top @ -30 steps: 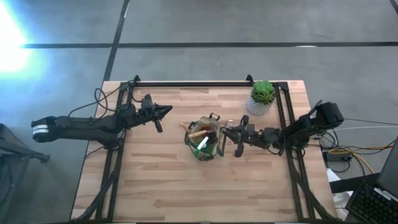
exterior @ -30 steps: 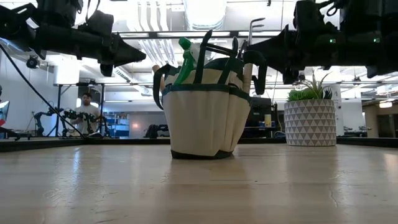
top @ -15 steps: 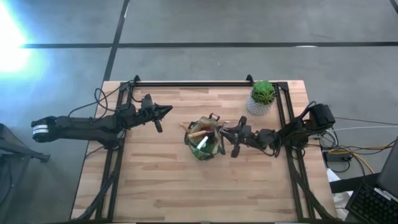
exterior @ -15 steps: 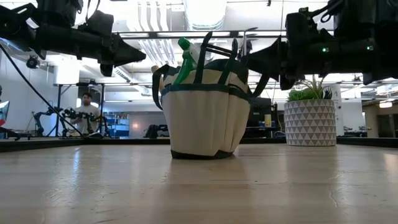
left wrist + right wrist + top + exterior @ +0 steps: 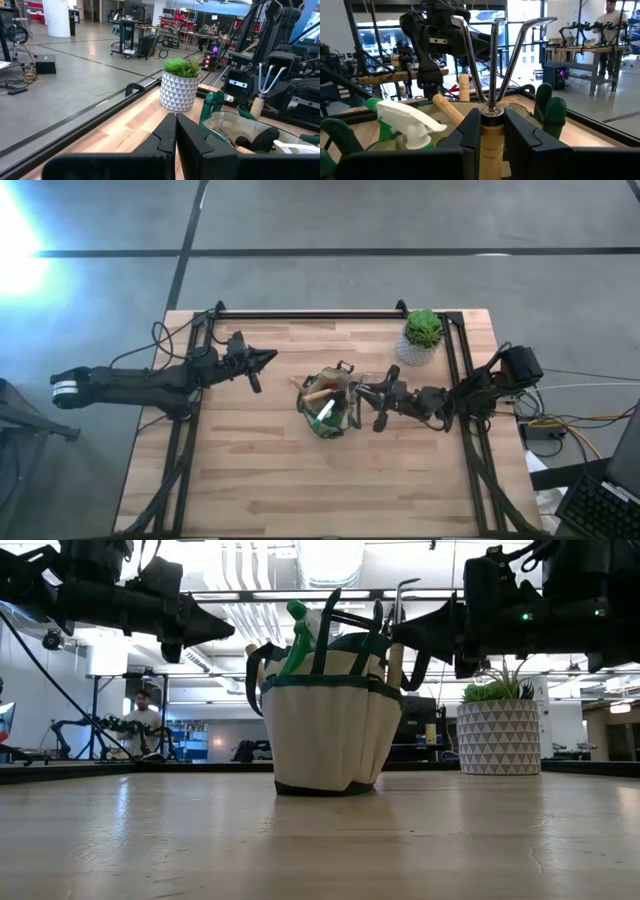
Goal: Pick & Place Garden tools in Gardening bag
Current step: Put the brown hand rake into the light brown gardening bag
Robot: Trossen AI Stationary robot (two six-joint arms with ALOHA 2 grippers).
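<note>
Clamped on the wooden handle of a three-pronged fork (image 5: pixel 492 100), the right gripper (image 5: pixel 367 396) sits at the bag's three o'clock rim. Mid-table, the gardening bag (image 5: pixel 328 404) already holds the spray bottle (image 5: pixel 402 122) and other tools. Placement looks underway; next, lower the fork inside and release. At nine o'clock the left gripper (image 5: pixel 262 360) hovers, fingers pressed together.

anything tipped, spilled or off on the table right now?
Nothing stands out. The bag sits upright on the table with tools inside, and the potted plant is upright too. The right gripper holds a wooden-handled fork upright at the bag; the left gripper hangs off to the side, shut.
</note>
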